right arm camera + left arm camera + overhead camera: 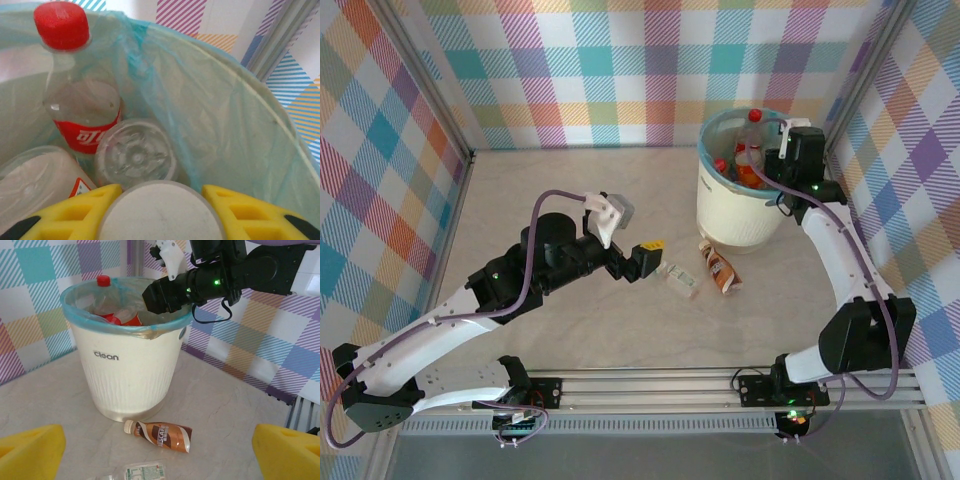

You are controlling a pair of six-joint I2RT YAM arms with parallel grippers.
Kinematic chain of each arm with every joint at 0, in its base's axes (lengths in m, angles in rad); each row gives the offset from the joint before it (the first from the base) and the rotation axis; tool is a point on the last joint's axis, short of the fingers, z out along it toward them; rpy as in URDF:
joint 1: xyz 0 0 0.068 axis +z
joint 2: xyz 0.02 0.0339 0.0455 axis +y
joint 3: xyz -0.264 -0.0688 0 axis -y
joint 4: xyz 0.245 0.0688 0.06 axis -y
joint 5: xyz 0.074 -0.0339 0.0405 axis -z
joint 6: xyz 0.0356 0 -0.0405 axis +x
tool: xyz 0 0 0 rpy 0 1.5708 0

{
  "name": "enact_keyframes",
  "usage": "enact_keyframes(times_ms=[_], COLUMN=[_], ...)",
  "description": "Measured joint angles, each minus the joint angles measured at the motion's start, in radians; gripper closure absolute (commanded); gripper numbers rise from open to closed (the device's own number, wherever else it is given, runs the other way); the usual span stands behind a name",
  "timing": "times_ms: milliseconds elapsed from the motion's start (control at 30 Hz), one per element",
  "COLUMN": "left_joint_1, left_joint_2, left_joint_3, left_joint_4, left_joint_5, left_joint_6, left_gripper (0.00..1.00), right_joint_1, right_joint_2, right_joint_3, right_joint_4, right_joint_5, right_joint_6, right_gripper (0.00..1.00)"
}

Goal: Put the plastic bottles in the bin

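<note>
The right gripper [160, 202] is clamped on a white-ended bottle [160, 220] above the bin [240, 130] (crowded as it is). Dropped here, it could bounce off the red-capped bottle [82, 95] and tumble out. The left gripper [653, 258] hangs spread wide over the brown bottle [720, 268] and the clear bottle [678, 280], both lying on the table [570, 200].

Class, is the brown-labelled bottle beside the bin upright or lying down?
Lying down: the brown-labelled bottle rests on its side on the table.
</note>
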Motion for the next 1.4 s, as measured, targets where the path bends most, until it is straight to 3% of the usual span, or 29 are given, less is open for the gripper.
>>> enact_keyframes(times_ms=[267,567,733,900,1100,1400], left_joint_1=[0.000,0.000,0.000,0.000,0.000,0.000], left_joint_2=[0.001,0.010,0.028,0.037,0.036,0.029], left_joint_3=[-0.006,-0.005,-0.005,-0.006,-0.006,-0.017], left_joint_4=[-0.003,-0.002,0.001,0.001,0.001,-0.011], left_joint_5=[0.000,0.000,0.001,0.003,0.000,-0.061], left_joint_6=[0.000,0.000,0.000,0.000,0.000,-0.004], left_gripper=[0.04,0.04,0.04,0.04,0.04,0.04], right_joint_1=[-0.026,-0.027,-0.029,-0.030,-0.030,-0.033], right_joint_2=[0.046,-0.019,-0.085,-0.056,0.040,0.023], right_joint_3=[0.040,0.135,0.196,0.201,0.190,0.167], right_joint_4=[-0.005,-0.142,-0.151,-0.158,-0.196,-0.185], right_joint_5=[-0.058,-0.092,-0.084,-0.089,-0.094,-0.096], right_joint_6=[0.047,0.091,0.080,0.057,0.056,0.084], right_gripper=[0.34,0.31,0.46,0.57,0.65,0.69])
